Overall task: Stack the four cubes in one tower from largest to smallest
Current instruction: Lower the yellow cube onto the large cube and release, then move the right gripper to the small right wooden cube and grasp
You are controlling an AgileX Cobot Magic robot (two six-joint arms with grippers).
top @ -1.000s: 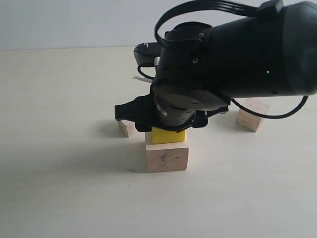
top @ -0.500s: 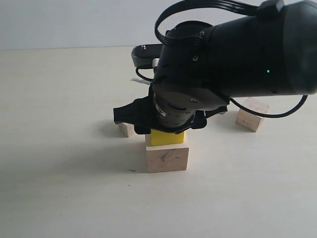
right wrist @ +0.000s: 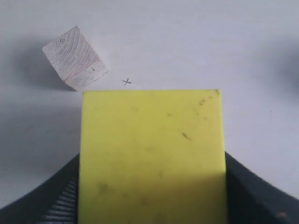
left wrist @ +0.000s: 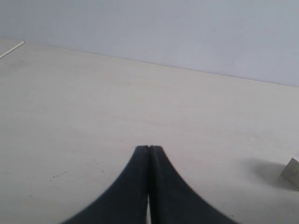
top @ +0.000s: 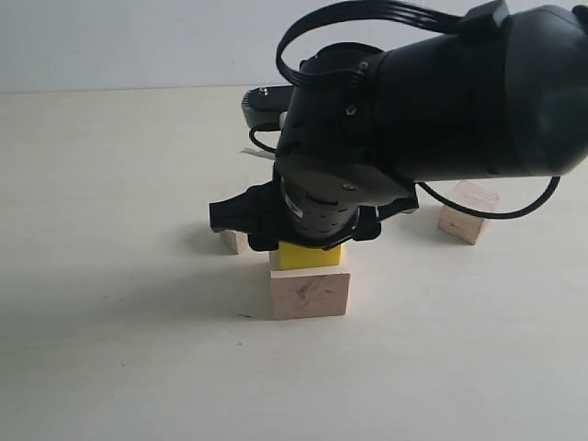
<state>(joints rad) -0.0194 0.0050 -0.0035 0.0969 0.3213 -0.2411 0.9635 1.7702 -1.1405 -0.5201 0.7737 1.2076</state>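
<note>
Atop large cube [top: 310, 294], yellow cube [top: 310, 256] (held by right gripper [right wrist: 152, 163])

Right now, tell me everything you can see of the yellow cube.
The yellow cube is bright, matte and sharp-edged, its top face flecked with small dark marks. It sits upright and square on the large wooden cube, slightly toward that cube's left edge in the exterior view. The right gripper is closed on it, a black finger pressed to each of two opposite sides. The arm hides its upper part from outside.
</note>
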